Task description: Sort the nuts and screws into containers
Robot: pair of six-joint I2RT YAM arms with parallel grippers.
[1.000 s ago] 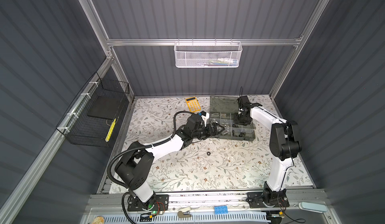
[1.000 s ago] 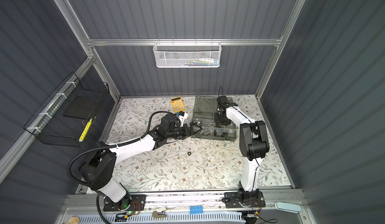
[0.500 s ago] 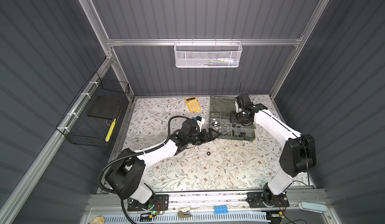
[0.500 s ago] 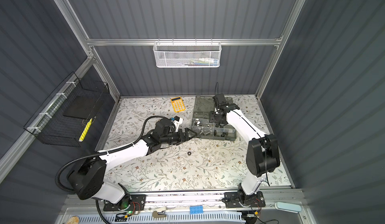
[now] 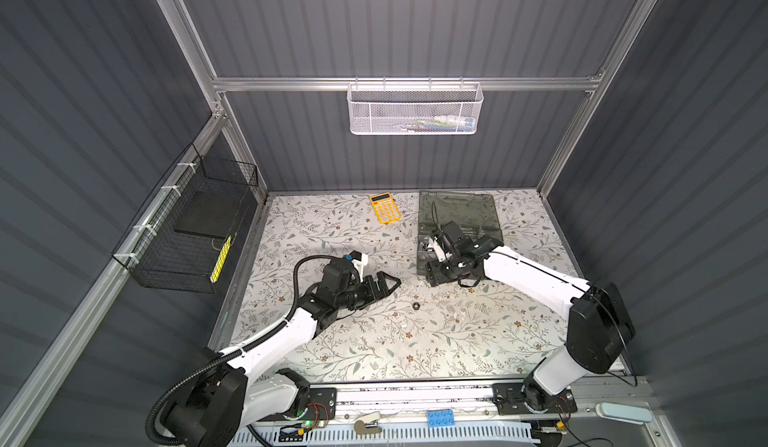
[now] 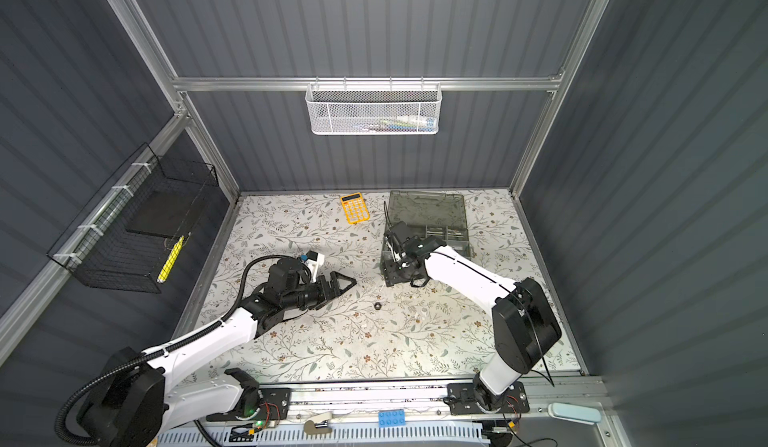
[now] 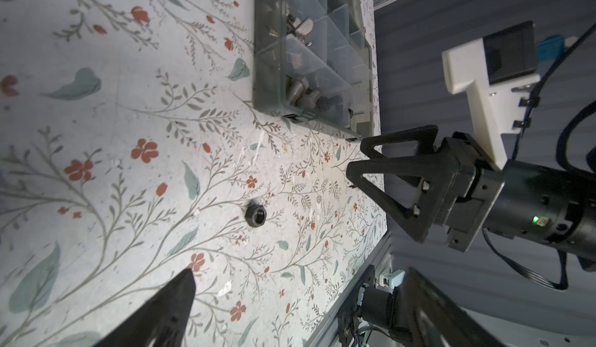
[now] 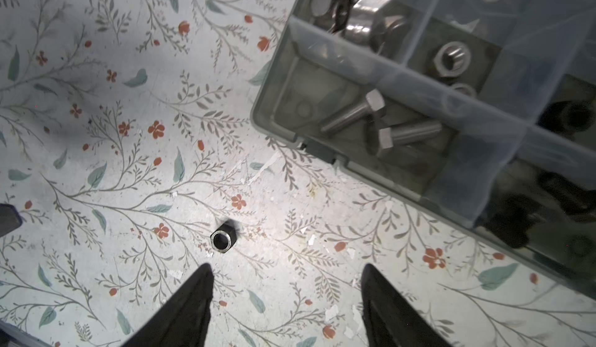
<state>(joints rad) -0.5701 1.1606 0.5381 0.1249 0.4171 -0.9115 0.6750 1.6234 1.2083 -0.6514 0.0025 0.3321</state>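
With both grippers spread empty, I judged the small black hexagonal steel nut [image 8: 223,240] rigid, slippery, best pinched across its flats.

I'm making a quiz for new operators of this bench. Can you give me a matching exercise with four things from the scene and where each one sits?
Things:
1. small black hexagonal nut
2. orange pocket calculator
3. shiny silver hex-head bolts
4. white mesh basket

Places:
A. hanging from the rail on the back wall
B. in a corner compartment of the smoky grey plastic organizer box
C. loose on the floral table, in front of the box
D. on the table near the back wall, left of the box

Pairs: 1-C, 2-D, 3-B, 4-A
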